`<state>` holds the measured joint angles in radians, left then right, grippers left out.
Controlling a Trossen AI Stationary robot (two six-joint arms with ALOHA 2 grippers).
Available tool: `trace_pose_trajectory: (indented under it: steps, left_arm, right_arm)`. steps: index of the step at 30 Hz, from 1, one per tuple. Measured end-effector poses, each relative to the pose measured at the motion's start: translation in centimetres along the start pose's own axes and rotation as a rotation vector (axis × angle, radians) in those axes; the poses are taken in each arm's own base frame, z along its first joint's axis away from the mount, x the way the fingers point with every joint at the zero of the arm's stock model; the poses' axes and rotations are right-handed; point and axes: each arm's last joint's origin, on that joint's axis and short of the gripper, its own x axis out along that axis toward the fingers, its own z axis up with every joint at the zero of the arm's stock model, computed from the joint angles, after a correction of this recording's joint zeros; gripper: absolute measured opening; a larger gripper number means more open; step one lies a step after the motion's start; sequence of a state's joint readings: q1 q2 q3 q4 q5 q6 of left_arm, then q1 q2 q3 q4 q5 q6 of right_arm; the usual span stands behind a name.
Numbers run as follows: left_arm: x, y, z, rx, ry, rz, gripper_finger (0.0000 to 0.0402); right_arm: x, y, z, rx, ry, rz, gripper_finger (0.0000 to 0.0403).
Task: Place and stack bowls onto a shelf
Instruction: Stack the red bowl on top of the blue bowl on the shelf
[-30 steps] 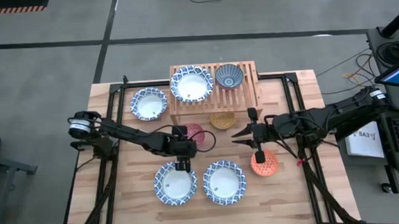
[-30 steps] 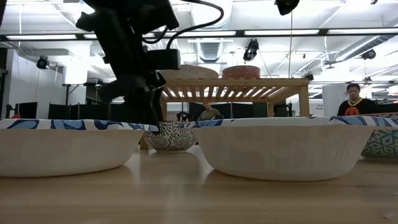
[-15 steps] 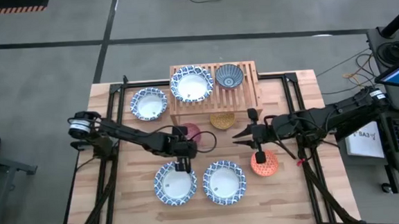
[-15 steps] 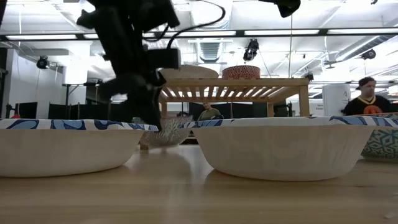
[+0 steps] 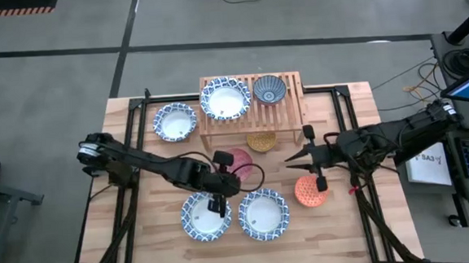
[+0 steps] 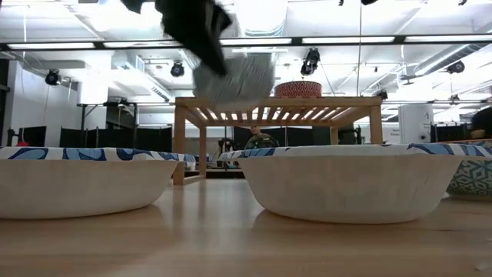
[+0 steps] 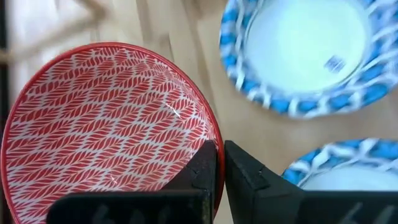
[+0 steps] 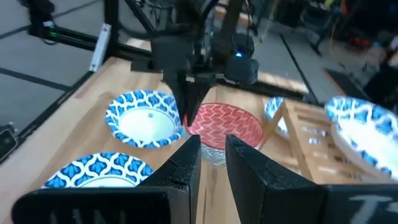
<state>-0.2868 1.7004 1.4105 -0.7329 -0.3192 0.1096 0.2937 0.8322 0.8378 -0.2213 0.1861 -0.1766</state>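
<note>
The right gripper [image 8: 212, 155] shows its two dark fingers with a narrow gap between them. Beyond them, the left gripper [image 8: 189, 112] holds the rim of a red patterned bowl [image 8: 225, 124]. Two blue-and-white bowls [image 8: 144, 118] lie near it, and the wooden shelf [image 8: 311, 146] stands on the other side.

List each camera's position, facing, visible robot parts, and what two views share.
High: overhead, straight down on table; both arms.
Low: tabletop height, level toward shelf; left arm, blurred.
Left wrist: on left arm, past left claw pinching red bowl.
Right wrist: on right arm, past right claw toward left arm.
Shared: both wrist views show red bowl.
</note>
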Motion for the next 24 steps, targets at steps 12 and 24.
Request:
trace_pose_trajectory:
  steps: [12,24]
  left_arm:
    - [-5.0,4.6,4.4,0.074,-0.185,0.082,0.0001]
    - [-5.3,12.8,4.7,0.01,-0.262,0.22,0.0]
  right_arm:
    - [-1.0,0.6,-1.9,-0.059,-0.102,0.119,0.0063]
    - [-3.8,0.3,-2.6,-0.08,-0.232,0.121,0.0063]
